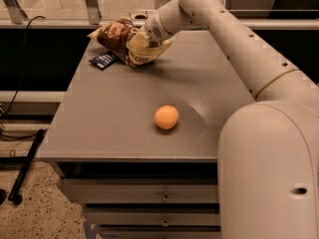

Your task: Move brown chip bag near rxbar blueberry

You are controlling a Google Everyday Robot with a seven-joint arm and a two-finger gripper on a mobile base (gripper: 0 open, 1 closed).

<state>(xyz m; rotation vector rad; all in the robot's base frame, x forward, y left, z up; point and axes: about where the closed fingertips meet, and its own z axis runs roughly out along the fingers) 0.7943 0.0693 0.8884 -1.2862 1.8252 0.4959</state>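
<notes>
The brown chip bag (121, 39) lies crumpled at the far left of the grey table (114, 113), its cream-tan end toward the middle. My gripper (144, 40) is at the bag's right end, opening to let it go. The rxbar blueberry (103, 59), a small dark-blue bar, lies flat just left of and in front of the bag, close to its lower edge.
An orange ball (166, 117) sits near the table's front middle. My white arm (239, 49) stretches across the right side of the table. Drawers (164, 198) are below the front edge. A railing and cables are at the left.
</notes>
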